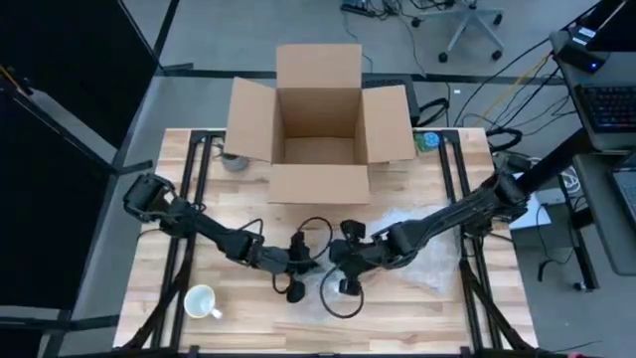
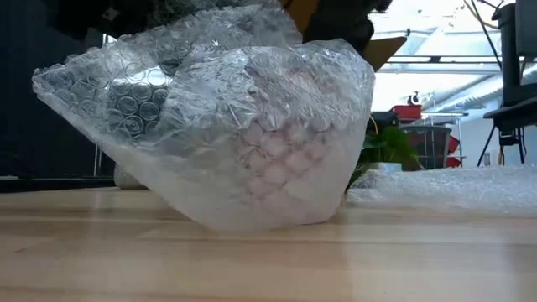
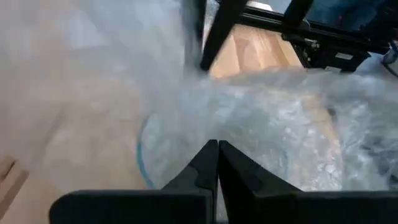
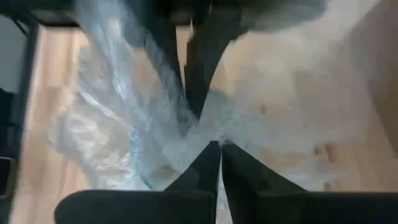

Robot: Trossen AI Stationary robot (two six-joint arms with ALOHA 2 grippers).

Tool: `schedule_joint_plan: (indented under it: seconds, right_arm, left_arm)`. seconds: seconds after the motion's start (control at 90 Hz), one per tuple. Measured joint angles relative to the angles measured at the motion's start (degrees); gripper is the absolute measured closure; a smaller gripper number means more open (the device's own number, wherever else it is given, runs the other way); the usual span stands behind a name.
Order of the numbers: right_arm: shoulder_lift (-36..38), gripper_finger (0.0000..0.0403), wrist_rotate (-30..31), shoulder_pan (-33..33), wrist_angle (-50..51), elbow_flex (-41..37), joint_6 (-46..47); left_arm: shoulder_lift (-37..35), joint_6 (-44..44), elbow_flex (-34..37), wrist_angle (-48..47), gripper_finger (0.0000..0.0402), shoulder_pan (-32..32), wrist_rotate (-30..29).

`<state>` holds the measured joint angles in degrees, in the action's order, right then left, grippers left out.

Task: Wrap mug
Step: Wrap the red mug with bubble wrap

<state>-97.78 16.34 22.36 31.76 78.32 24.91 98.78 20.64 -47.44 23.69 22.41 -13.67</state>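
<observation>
Four cameras: one overhead, one at table height, one on each wrist

The high view looks straight down on the table (image 1: 417, 308); the low view faces level across it, very near the bubble wrap (image 2: 226, 134); each wrist view peers past its own closed fingers (image 3: 217, 171) into that same wrap, close up.

Glossy clear bubble wrap (image 2: 243, 134) on smooth pale wooden table (image 2: 268, 260).
</observation>
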Motion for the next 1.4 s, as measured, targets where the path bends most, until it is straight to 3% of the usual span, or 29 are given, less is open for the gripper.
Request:
schedule_joint_plan:
  seconds: [0.167,0.467,0.656,0.878,1.122,1.256,1.4]
  right_arm:
    - [0.9,0.0403,-0.07,0.75,-1.85,0.02,-0.1]
    - [-3.76,0.0403,-1.26,2.6,-2.85,0.02,1.14]
    - [0.8,0.0403,-0.93,2.56,-2.58,0.05,-0.69]
    - [5.07,0.0403,10.33,0.04,5.75,0.09,-0.83]
    - [1.65,0.0403,12.67,-7.75,5.72,-4.42,0.07]
    - [1.22,0.0403,7.15,-10.56,-4.22,-7.35,-3.42]
    - [1.57,0.0403,-0.47,-7.23,-12.2,-7.51,-7.52]
  left_arm:
    - [0.0,-0.02,0.04,-0.03,0.0401,0.0,0.0]
    - [0.0,-0.02,0.09,-0.06,0.0401,-0.01,-0.02]
    - [0.02,-0.04,0.11,0.0,0.0401,-0.02,-0.04]
    - [0.04,-0.04,0.11,0.08,0.0401,-0.02,-0.04]
    - [0.11,-0.07,0.18,0.86,0.0401,-0.02,-0.02]
    - [0.11,-0.07,0.2,1.02,0.0401,-0.02,-0.02]
    - [0.11,-0.07,0.2,1.0,0.0401,-0.02,-0.02]
